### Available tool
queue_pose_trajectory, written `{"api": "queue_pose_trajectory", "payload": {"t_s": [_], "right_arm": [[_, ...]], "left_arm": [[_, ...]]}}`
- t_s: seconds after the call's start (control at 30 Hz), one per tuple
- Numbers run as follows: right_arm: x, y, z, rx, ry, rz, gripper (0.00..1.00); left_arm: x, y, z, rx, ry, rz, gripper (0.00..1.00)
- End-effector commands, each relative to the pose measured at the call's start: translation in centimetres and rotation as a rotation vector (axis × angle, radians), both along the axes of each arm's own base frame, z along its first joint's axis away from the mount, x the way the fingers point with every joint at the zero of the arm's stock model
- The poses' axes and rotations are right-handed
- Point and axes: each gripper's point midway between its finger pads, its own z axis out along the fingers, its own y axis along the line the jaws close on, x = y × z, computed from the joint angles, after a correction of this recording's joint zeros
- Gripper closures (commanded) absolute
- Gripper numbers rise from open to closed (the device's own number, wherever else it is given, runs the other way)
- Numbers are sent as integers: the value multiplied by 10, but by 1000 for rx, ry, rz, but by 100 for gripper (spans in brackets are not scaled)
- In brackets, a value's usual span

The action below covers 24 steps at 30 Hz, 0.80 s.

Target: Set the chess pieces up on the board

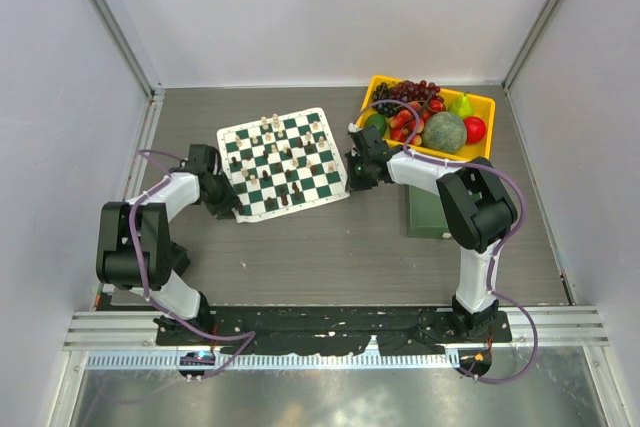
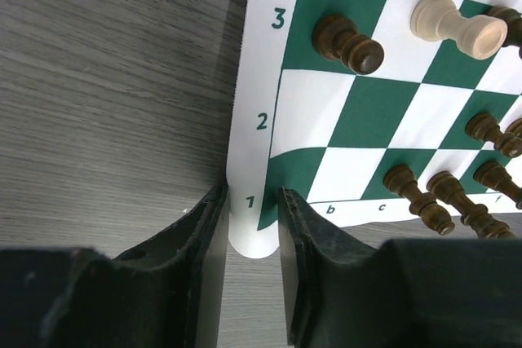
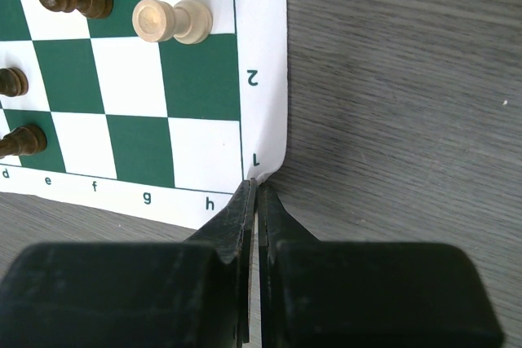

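The board [image 1: 285,162], a green and white checked mat, lies at the table's middle back. Cream and dark chess pieces [image 1: 290,157] are scattered on it, all standing upright. My left gripper [image 1: 232,209] is at the board's near left corner. In the left wrist view its jaws [image 2: 253,201] stand apart, with the curled-up corner of the board [image 2: 261,120] between them. My right gripper [image 1: 347,179] is at the near right corner. In the right wrist view it [image 3: 254,185] is shut on the lifted corner of the board [image 3: 204,152]. A dark pawn [image 2: 347,42] and a cream piece [image 3: 171,22] stand on squares nearby.
A yellow tray [image 1: 488,100] of toy fruit stands at the back right, just behind my right arm. A dark green bin [image 1: 428,215] sits under the right arm's elbow. White walls close in the left, right and back sides.
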Motion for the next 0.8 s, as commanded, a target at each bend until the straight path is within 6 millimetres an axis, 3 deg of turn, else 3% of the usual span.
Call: {"api": "queue_pose_trajectory", "payload": {"t_s": [0.0, 0.3, 0.6, 0.77], "right_arm": [[-2, 2, 11, 10, -3, 18, 95], [-2, 0, 13, 4, -9, 16, 95], [-5, -5, 16, -6, -12, -2, 95], [-17, -13, 7, -22, 8, -8, 95]], "left_arm": [[7, -5, 7, -15, -23, -27, 68], [-2, -6, 5, -20, -25, -45, 85], [-19, -7, 2, -21, -22, -62, 86], [-28, -7, 1, -20, -24, -69, 86]]}}
